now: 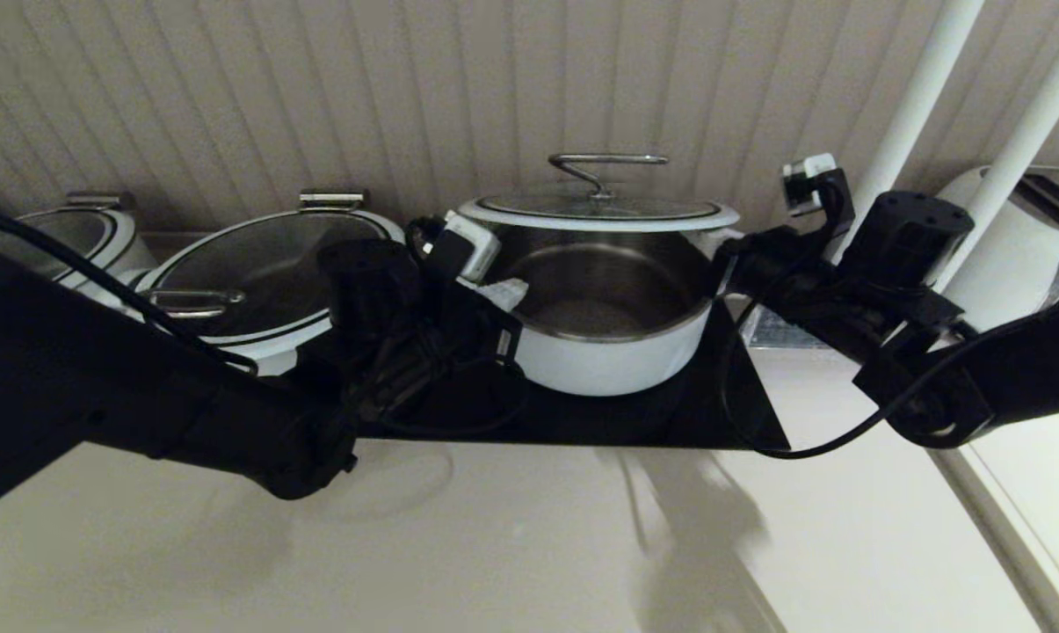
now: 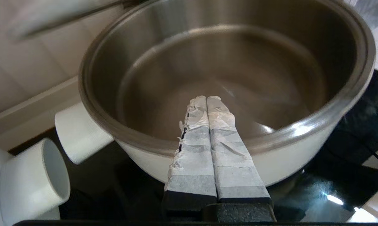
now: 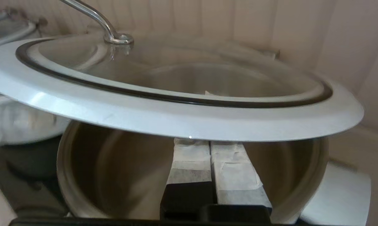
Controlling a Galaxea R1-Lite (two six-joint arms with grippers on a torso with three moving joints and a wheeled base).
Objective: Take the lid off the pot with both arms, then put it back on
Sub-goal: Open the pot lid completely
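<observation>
Above the pot point(image 1: 612, 330), the lid point(image 1: 598, 209) sits on only one of the closed grippers: left gripper point(image 2: 206, 99) (pinched empty), right gripper point(image 3: 207, 142) under rim.

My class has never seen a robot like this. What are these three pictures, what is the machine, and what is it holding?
A two-armed robot, seen three ways: once from its head, once from each wrist. In the head view the lid hovers above the open pot, which stands on a black cooktop. The left gripper and right gripper are pressed shut, only the right one reaching under the lid's rim, rather than pinching it. A second lidded pot and a toaster stand nearby.
</observation>
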